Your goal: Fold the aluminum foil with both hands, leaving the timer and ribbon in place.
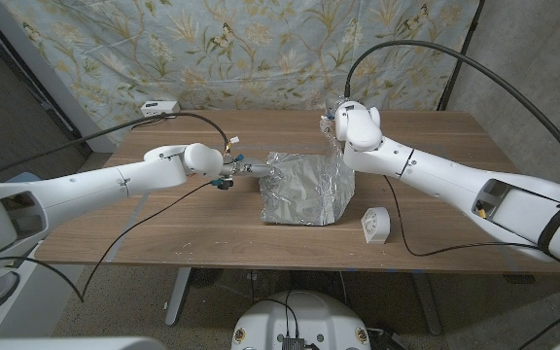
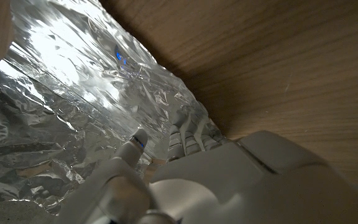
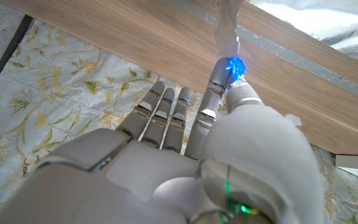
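The crinkled aluminum foil lies mid-table, with its far right corner pulled up off the wood. My right hand hovers above that corner and pinches a twisted strip of foil between thumb and fingertip. My left hand reaches in at the foil's left edge. Its fingers sit at the foil's rim and its thumb lies over the sheet, but the hand is open and does not grip it. The white timer stands on the table to the right of the foil, apart from it.
A small white box sits at the table's far left edge. Black cables trail across the left half of the table and arch over the right arm. A patterned curtain hangs behind the table.
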